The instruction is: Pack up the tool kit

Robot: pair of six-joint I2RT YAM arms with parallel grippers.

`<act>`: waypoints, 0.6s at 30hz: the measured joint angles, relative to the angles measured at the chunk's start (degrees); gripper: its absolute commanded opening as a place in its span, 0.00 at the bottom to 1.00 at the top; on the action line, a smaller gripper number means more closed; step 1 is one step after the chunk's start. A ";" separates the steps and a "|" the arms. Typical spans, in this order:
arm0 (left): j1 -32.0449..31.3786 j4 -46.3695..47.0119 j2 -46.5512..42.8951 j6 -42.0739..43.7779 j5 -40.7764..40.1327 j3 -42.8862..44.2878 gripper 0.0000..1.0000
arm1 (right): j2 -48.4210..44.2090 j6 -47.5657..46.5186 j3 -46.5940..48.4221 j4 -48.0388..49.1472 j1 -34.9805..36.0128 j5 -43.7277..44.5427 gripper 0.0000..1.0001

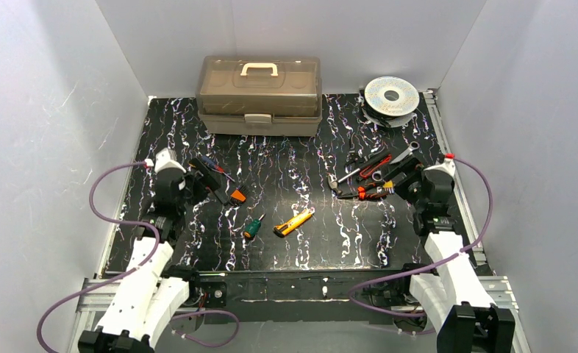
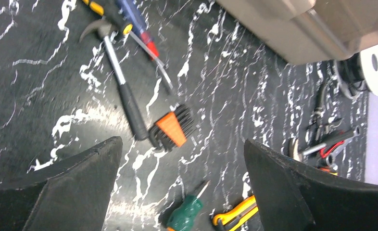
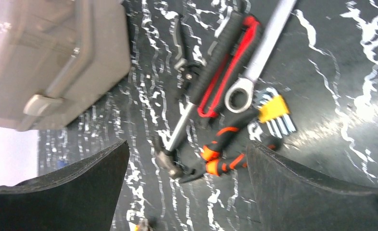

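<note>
The left gripper (image 2: 182, 141) and the right gripper (image 3: 187, 143) both hang over the black table (image 1: 286, 165), jaws wide apart, holding nothing. The toolbox (image 1: 259, 95) stands at the table's far edge, lid shut, cream handle (image 1: 259, 70) on top. Straight in front of the toolbox, well apart from it, a green screwdriver (image 1: 254, 226) and a yellow knife (image 1: 294, 222) lie just beside each other. Front-left of the toolbox, below the left gripper, lie a hammer (image 2: 122, 91), black hex keys in an orange holder (image 2: 172, 127) at its handle end, and a blue screwdriver (image 2: 139, 29). Front-right of the toolbox, below the right gripper, a wrench (image 3: 259, 57), hex keys (image 3: 273, 113) and pliers (image 3: 220, 159) lie heaped. A spool (image 1: 391, 95) sits right of the toolbox.
</note>
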 measured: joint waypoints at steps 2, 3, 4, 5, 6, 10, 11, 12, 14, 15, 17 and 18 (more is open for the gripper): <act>0.00 -0.28 2.82 -0.04 -0.11 3.89 0.98 | 1.64 0.76 2.71 0.02 0.02 -1.36 0.98; 0.00 -0.31 3.89 -0.04 -0.26 5.38 0.98 | 2.49 1.18 3.89 0.02 0.02 -1.97 0.98; 0.00 -0.22 4.83 -0.04 -0.42 6.60 0.98 | 3.45 1.53 5.03 0.00 0.02 -2.60 0.97; 0.00 -0.20 5.70 -0.04 -0.59 7.63 0.98 | 4.55 1.88 6.19 -0.09 0.02 -3.10 0.97; 0.00 -0.17 6.47 -0.04 -0.76 8.41 0.98 | 5.60 2.32 7.23 -0.15 0.02 -3.63 0.97; 0.07 -0.22 11.67 0.11 -1.36 13.20 0.98 | 9.51 3.56 11.13 -1.01 0.02 -5.42 0.97; 0.15 -0.17 13.42 0.37 -1.36 14.91 0.98 | 10.62 3.96 12.31 -1.20 0.04 -5.81 0.96; 0.31 -0.11 15.15 0.70 -1.29 16.59 0.98 | 11.74 4.17 13.57 -1.51 0.20 -6.14 0.96; 0.96 -0.02 18.93 1.49 -0.66 20.41 0.98 | 13.94 4.48 16.22 -1.92 0.57 -6.62 0.96; 1.49 -0.04 20.68 1.73 -0.11 22.18 0.98 | 15.19 4.59 17.73 -2.23 0.87 -6.88 0.96; 2.84 0.31 24.92 2.34 1.16 26.23 0.98 | 17.99 4.63 21.09 -2.49 2.21 -7.41 0.96; 3.45 0.48 27.12 2.58 1.81 28.09 0.98 | 19.04 4.59 22.25 -2.49 2.75 -7.61 0.96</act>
